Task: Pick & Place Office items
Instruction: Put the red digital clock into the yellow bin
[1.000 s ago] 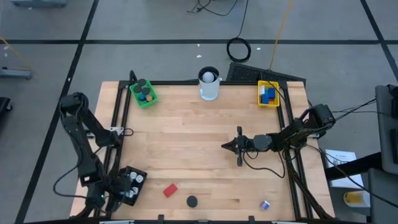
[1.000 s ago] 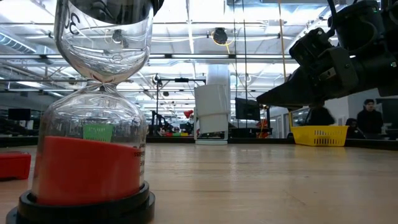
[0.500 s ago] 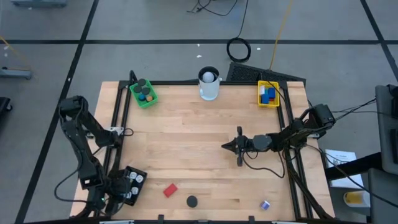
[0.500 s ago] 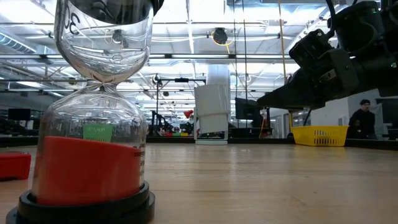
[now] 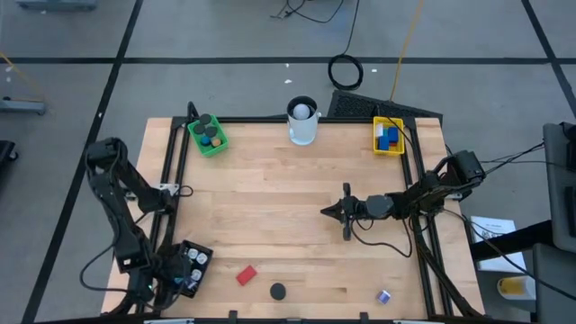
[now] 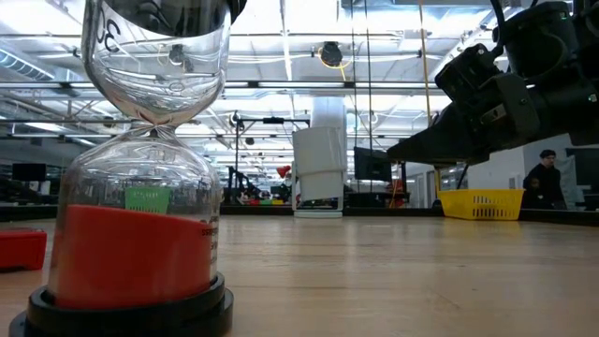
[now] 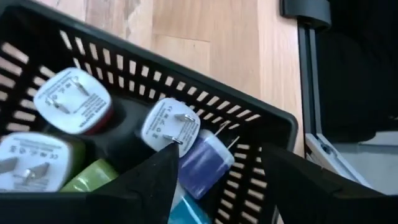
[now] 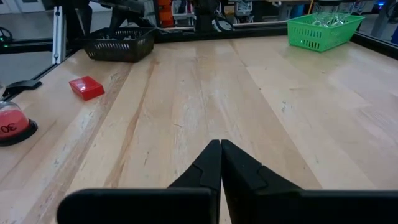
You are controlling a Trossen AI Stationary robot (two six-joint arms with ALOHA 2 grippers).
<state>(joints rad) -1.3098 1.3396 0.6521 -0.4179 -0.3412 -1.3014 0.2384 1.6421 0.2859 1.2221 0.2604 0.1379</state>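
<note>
Left pincer [image 7: 214, 171] spread wider over black tray [image 7: 273, 127], plugs [image 7: 171, 124] inside; right pincer [image 8: 221, 155] unchanged, pressed together.

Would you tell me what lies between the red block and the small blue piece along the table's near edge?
In the high view, the black round cap lies between the red block and the small blue piece; otherwise bare wood.

A wooden surface [image 5: 288, 207] carried a green tray [image 5: 208, 136] at its far left, a yellow tray [image 5: 388, 136] at its far right and a tall white cup [image 5: 302, 121] between them. A black tray [image 5: 188, 267] sat at the near left corner. A person [image 6: 541, 178] stood in the room beyond.
</note>
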